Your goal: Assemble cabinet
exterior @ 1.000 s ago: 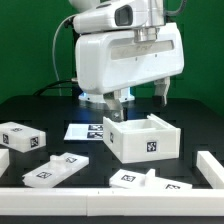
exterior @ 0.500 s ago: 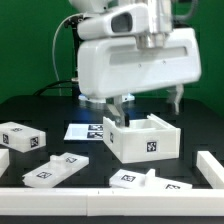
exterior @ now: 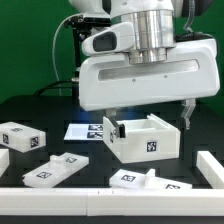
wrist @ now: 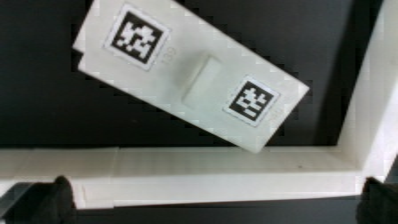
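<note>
Black tabletop (exterior: 38,110); cabinet (exterior: 150,146) open-topped, behind gripper (exterior: 149,124), fingers wide apart. Advised: centre over walls, descend squarely, close gently on thin plastic.

White open-topped cabinet (exterior: 148,145), tagged, upright.

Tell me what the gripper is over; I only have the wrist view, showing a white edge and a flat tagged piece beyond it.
Observer: The gripper hangs low in front of the cabinet, an open-topped white box with a tag on its camera-facing wall.
Operator: Any loose parts outside it?
Observer: Three white tagged parts: one at the exterior view's far left, one nearer the camera, one between the cabinet and the camera.
Operator: And the marker board?
Observer: The marker board lies flat beside the cabinet, on the exterior view's left.
</note>
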### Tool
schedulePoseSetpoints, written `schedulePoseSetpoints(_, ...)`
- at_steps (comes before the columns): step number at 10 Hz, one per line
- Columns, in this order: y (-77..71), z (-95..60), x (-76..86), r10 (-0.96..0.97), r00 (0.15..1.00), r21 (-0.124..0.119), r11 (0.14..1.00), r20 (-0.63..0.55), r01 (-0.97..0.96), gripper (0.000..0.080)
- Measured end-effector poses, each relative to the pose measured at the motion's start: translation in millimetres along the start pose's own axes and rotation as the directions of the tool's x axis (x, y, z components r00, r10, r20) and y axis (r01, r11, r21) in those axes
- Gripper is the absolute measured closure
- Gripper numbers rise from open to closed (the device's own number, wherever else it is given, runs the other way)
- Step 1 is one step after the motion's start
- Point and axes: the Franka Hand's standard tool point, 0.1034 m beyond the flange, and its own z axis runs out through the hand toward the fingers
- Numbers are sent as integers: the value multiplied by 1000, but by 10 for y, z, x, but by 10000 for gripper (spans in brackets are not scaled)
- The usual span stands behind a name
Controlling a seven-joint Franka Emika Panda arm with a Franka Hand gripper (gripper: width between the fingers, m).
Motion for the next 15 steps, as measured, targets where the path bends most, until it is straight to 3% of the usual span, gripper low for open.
schedulePoseSetpoints(3,-26,325,-152,404,915,-19,915,12,-404,2)
schedulePoseSetpoints(4,39,375,-165,389,921,1,921,-26,-389,2)
schedulePoseSetpoints(7,19,397,-187,547,837,23,837,-9,-547,2)
schedulePoseSetpoints(9,197,537,-180,614,788,14,789,41,-615,2)
schedulePoseSetpoints(10,211,589,-136,614,788,13,788,46,-615,2)
schedulePoseSetpoints(12,130,711,-200,609,791,2,792,62,-610,2)
schedulePoseSetpoints(15,80,715,-186,598,800,8,801,48,-599,16)
